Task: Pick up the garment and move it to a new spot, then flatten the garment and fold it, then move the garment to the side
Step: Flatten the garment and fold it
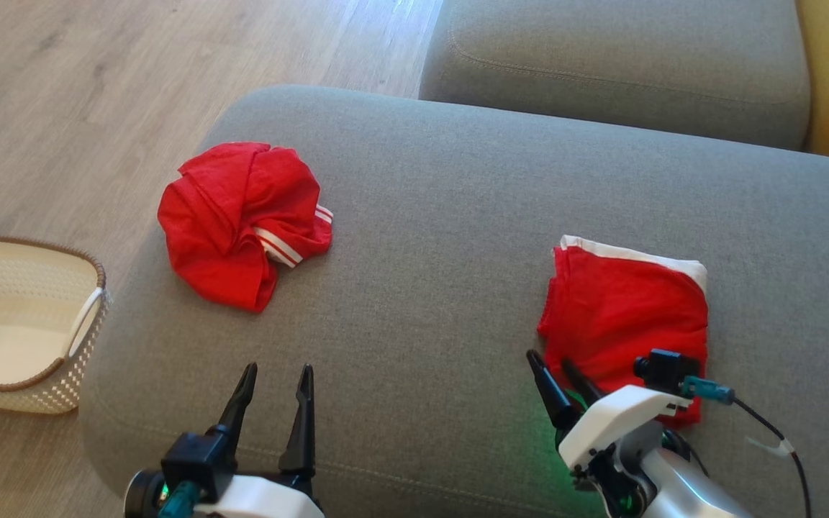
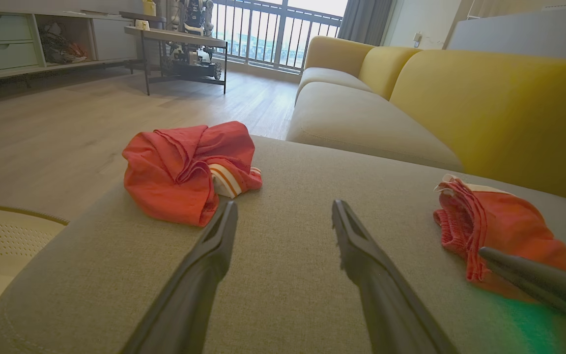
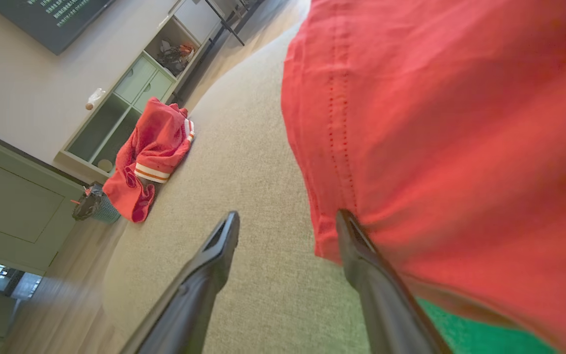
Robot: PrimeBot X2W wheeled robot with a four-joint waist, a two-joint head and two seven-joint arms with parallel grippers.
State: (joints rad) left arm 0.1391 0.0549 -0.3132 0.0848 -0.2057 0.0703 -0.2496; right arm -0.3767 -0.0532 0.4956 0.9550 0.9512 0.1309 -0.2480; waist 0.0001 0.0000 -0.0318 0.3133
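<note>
Folded red cloth garment with white band (image 1: 627,309) lay on the grey sofa cushion (image 1: 443,216) in the head view, near corner hidden behind the right gripper (image 1: 547,357), spread wide. Left wrist view showed the left gripper (image 2: 284,203) wide, empty. Right wrist view: garment blurred, cropped.

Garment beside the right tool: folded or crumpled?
Folded. The right garment lies as a flat, squarish packet with straight edges on the grey cushion, unlike the bunched garment at the left.

Head looks down — wrists skim low, sharing the crumpled garment (image 1: 242,223).
</note>
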